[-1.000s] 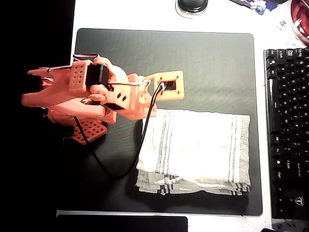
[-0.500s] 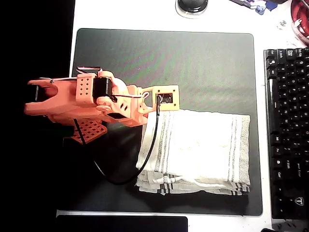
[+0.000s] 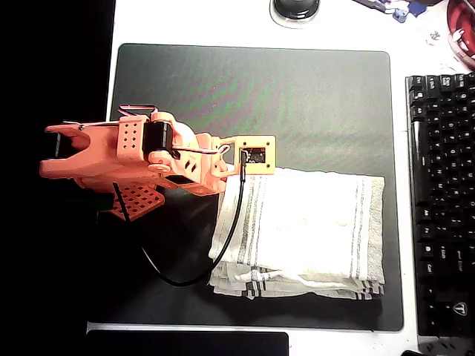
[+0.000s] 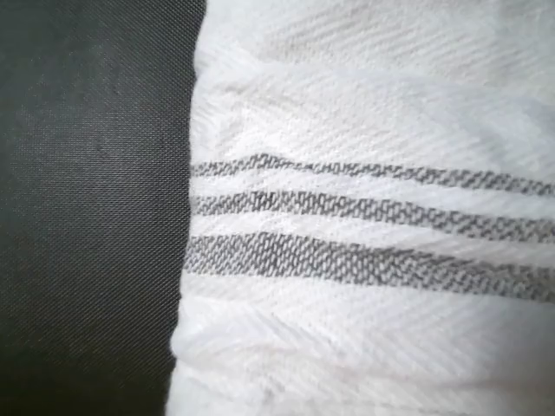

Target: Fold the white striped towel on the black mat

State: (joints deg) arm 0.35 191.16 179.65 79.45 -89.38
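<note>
One white striped towel point(image 3: 304, 233), folded into several stacked layers, lying on the lower right part of one black mat point(image 3: 312, 96), with one orange arm point(image 3: 148, 156) reaching over the mat's left side to the towel's upper left corner and one black cable point(image 3: 223, 245) looping below it. Gripper hidden beneath the arm's camera mount in the overhead view, so cannot tell how far apart its fingers stand or whether anything is held. Three grey stripes point(image 4: 364, 234) seen close up in the wrist view at the towel's edge beside the mat point(image 4: 87, 217); black keyboard point(image 3: 441, 200) cut off to the mat's right, key lettering too small to read.
</note>
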